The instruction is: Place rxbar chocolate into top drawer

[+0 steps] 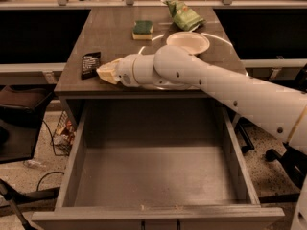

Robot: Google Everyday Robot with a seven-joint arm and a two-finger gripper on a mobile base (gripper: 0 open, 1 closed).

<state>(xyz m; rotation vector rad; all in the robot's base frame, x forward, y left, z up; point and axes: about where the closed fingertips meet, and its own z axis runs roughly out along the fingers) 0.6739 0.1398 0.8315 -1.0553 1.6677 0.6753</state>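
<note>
The rxbar chocolate (90,64), a flat black bar with white lettering, lies on the grey table (112,37) near its front left corner. My gripper (106,71), pale yellow at the end of the white arm, sits low over the table's front edge, just right of the bar and pointing left toward it. I cannot tell whether it touches the bar. The top drawer (158,176) is pulled fully open below the table front. Its grey floor and walls are bare.
A green sponge (143,29), a white plate (188,42) and a green crinkled chip bag (184,16) lie further back on the table. A dark chair (19,123) stands to the left of the drawer, with cables on the floor.
</note>
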